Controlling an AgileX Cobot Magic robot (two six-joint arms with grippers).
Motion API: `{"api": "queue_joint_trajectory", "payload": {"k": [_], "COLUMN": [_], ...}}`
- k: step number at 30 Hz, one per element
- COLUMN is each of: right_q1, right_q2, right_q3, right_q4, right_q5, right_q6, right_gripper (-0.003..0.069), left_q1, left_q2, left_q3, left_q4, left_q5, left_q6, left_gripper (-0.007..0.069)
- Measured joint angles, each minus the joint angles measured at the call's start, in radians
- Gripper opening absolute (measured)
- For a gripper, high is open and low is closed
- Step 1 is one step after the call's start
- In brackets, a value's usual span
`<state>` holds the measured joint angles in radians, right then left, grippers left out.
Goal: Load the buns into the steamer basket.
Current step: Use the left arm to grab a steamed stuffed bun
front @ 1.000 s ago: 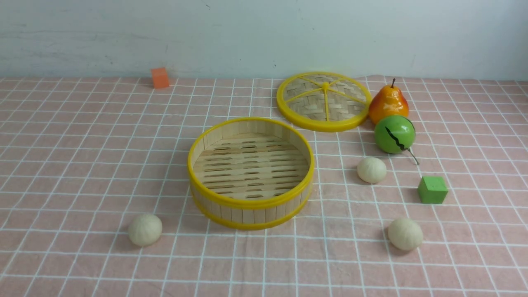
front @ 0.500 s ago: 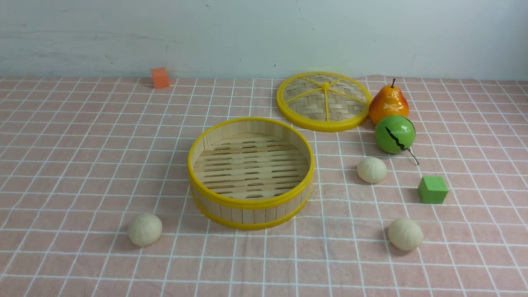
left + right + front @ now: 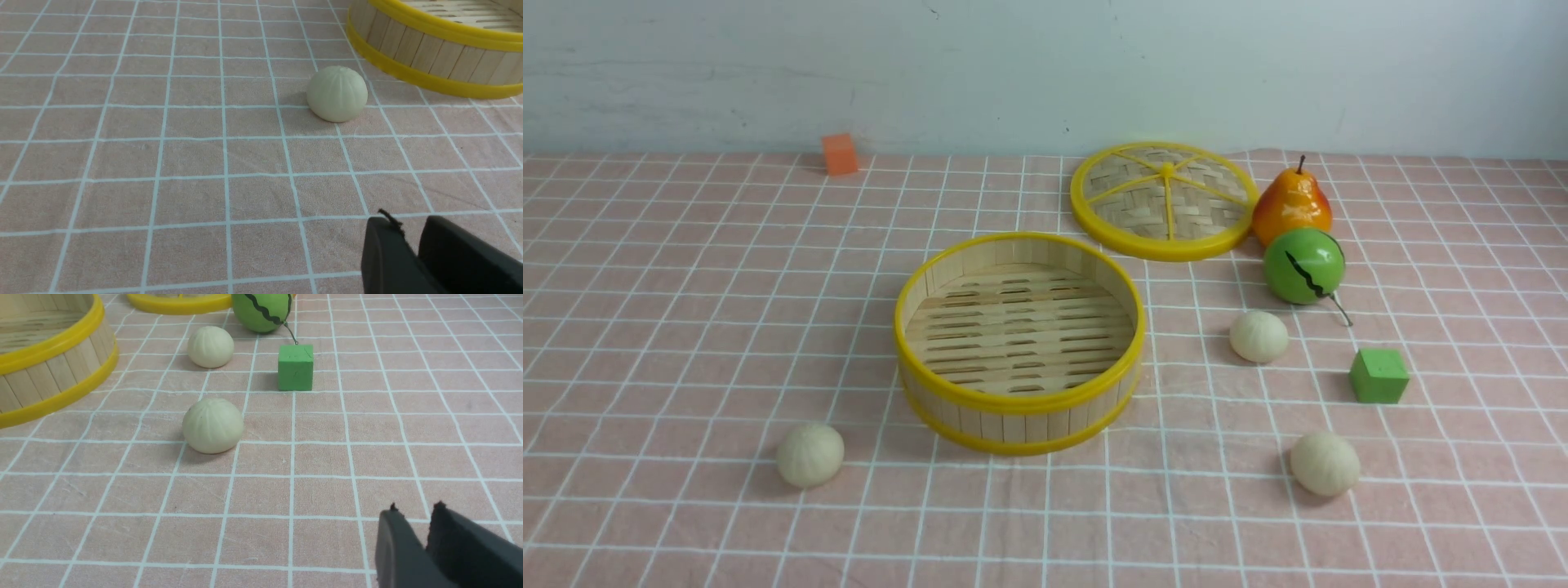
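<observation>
All three buns are on the cloth, outside the steamer basket (image 3: pixel 1013 420): left bun (image 3: pixel 809 455) at its front-left, near right bun (image 3: pixel 1325 463) and far right bun (image 3: pixel 1258 336) off its right side. I'd spread wide, drop straight over each bun and squeeze gently, since they're round and may roll. On the left gripper (image 3: pixel 410 232) and right gripper (image 3: pixel 419 516), fingers are close together with nothing between. Touching or a slit apart, can't tell: frame edge cuts them off. Front view shows neither gripper.

text: none readable | labels: none | numbers: none | signs: none
</observation>
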<state>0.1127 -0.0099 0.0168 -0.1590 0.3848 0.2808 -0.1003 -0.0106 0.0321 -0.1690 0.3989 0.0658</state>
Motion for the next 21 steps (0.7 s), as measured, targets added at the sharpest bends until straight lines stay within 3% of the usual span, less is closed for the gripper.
{"api": "queue_joint_trajectory", "payload": {"k": [21], "right_q1": [0.0], "right_q2": [0.0], "right_q3": [0.0], "right_q4": [0.0], "right_q5": [0.0], "right_q6": [0.0], "right_gripper": [0.0158], "left_q1": [0.0], "left_q2": [0.0], "left_q3": [0.0], "left_q4": [0.0], "left_q5": [0.0], "left_q6": [0.0], "left_gripper": [0.0144]}}
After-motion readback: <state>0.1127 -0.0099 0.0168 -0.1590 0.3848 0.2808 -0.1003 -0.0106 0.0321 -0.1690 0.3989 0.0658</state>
